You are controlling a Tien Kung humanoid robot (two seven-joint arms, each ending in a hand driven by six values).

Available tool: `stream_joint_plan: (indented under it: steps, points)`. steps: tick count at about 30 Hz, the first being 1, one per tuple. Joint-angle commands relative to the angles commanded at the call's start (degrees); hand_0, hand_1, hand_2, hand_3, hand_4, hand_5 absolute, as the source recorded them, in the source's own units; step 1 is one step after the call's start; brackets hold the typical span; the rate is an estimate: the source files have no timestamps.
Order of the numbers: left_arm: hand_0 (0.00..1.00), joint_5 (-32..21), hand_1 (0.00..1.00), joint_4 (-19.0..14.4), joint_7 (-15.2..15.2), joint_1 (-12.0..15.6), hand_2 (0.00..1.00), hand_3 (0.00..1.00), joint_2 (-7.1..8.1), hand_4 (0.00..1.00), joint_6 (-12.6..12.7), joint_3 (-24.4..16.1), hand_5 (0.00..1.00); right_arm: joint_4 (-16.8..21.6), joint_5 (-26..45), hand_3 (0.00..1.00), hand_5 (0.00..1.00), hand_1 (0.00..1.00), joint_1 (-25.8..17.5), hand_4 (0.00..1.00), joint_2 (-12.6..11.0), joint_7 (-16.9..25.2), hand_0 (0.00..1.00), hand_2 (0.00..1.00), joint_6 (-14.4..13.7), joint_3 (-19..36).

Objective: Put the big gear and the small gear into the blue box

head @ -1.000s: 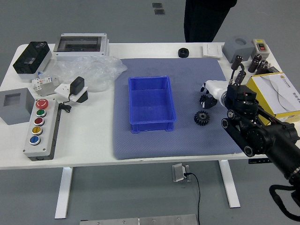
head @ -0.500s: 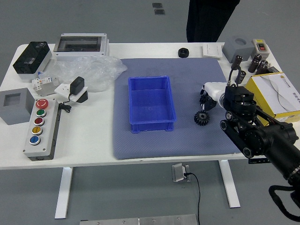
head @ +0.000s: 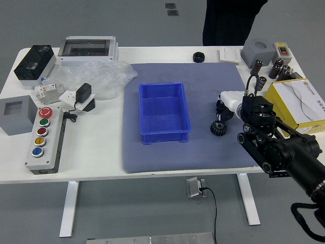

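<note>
My right hand (head: 222, 111) reaches in from the right over the blue-grey mat, its fingers relaxed and slanting well to the side. The fingertips are at the far edge of a black toothed gear (head: 219, 128) lying on the mat; whether they touch it I cannot tell. Left of the gear stands the blue box (head: 163, 136), with nothing visible inside. Near the mat's far edge lies another small black round piece (head: 198, 57); its teeth are too small to make out. The left arm is out of view.
A yellow box (head: 274, 96) and several black-handled tools stand right, near the right forearm. A button panel (head: 44, 161), a grey block (head: 18, 116) and plastic wrap (head: 99, 79) are left. A person in dark clothing stands beyond the table.
My right hand has moved a little left and toward the near side, reaching the toothed gear's far edge. The gear and box stay put. The person has shifted slightly right.
</note>
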Motion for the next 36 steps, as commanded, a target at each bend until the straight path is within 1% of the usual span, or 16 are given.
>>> stream_joint_plan:
  steps: [1, 2, 7, 8, 13, 14, 19, 24, 29, 31, 32, 36]
  points:
    - [0.807, 0.01, 0.798, 0.0, 0.0, 0.01, 0.777, 0.711, 0.01, 0.465, 0.0, 0.01, 0.167, -0.03, 0.0, 0.657, 0.243, 0.597, -0.03, 0.573, 0.01, 0.04, 0.644, 0.656, -0.13, -0.04]
    - [0.807, 0.0, 0.796, 0.0, -0.01, 0.01, 0.778, 0.711, 0.01, 0.465, 0.0, 0.03, 0.168, -0.06, 0.0, 0.621, 0.245, 0.557, -0.07, 0.559, 0.02, 0.08, 0.614, 0.583, -0.25, -0.08]
    - [0.807, -0.07, 0.796, 0.0, -0.04, 0.0, 0.778, 0.711, -0.03, 0.465, -0.01, 0.18, 0.168, -0.34, 0.0, 0.621, 0.245, 0.557, -0.21, 0.559, 0.08, 0.34, 0.614, 0.583, -0.99, -0.23]
    - [0.807, -0.08, 0.788, 0.0, -0.03, 0.01, 0.778, 0.71, -0.04, 0.465, -0.02, 0.19, 0.169, -0.4, 0.0, 0.581, 0.246, 0.511, -0.23, 0.531, 0.09, 0.4, 0.587, 0.524, -1.16, -0.24]
    - [0.807, -0.04, 0.788, 0.0, 0.0, 0.04, 0.778, 0.71, 0.0, 0.465, -0.02, 0.19, 0.169, -0.51, 0.0, 0.581, 0.246, 0.511, -0.19, 0.531, 0.03, 0.57, 0.587, 0.524, -1.97, -0.02]
    - [0.806, -0.04, 0.785, 0.0, 0.0, 0.04, 0.775, 0.709, 0.02, 0.465, -0.01, 0.17, 0.169, -0.44, 0.0, 0.564, 0.245, 0.478, -0.13, 0.508, -0.04, 0.56, 0.569, 0.495, -2.13, 0.07]
    - [0.806, -0.07, 0.785, 0.0, -0.02, 0.07, 0.775, 0.709, 0.1, 0.465, 0.01, 0.19, 0.169, 0.7, 0.0, 0.564, 0.245, 0.478, 0.34, 0.508, -0.77, 0.38, 0.569, 0.495, -2.57, 0.99]
    - [0.806, -0.08, 0.784, 0.0, -0.03, 0.11, 0.774, 0.709, 0.18, 0.466, 0.01, 0.15, 0.17, 2.75, 0.0, 0.556, 0.246, 0.475, 0.84, 0.501, -1.95, 0.04, 0.562, 0.483, -2.65, 2.28]
    - [0.806, -0.2, 0.783, 0.0, -0.05, 0.13, 0.773, 0.709, 0.18, 0.466, 0.01, 0.18, 0.174, 3.83, 0.0, 0.553, 0.234, 0.472, 1.13, 0.499, -2.59, -0.2, 0.559, 0.479, -2.25, 2.9]
    - [0.806, -0.3, 0.783, 0.0, -0.07, 0.11, 0.773, 0.709, 0.15, 0.466, 0.02, 0.2, 0.174, 3.98, 0.0, 0.553, 0.234, 0.472, 1.06, 0.499, -2.65, -0.25, 0.559, 0.479, -1.51, 2.95]
    - [0.805, -0.3, 0.783, 0.0, -0.07, 0.11, 0.772, 0.708, 0.14, 0.467, 0.03, 0.18, 0.176, 4.0, 0.0, 0.646, 0.259, 0.504, 1.05, 0.508, -2.65, -0.26, 0.58, 0.573, -1.31, 2.98]
    - [0.805, -0.18, 0.783, 0.0, -0.02, 0.16, 0.772, 0.708, 0.2, 0.467, 0.05, 0.0, 0.176, 4.16, 0.0, 0.646, 0.259, 0.504, 1.08, 0.508, -2.57, -0.8, 0.58, 0.573, 0.76, 3.69]
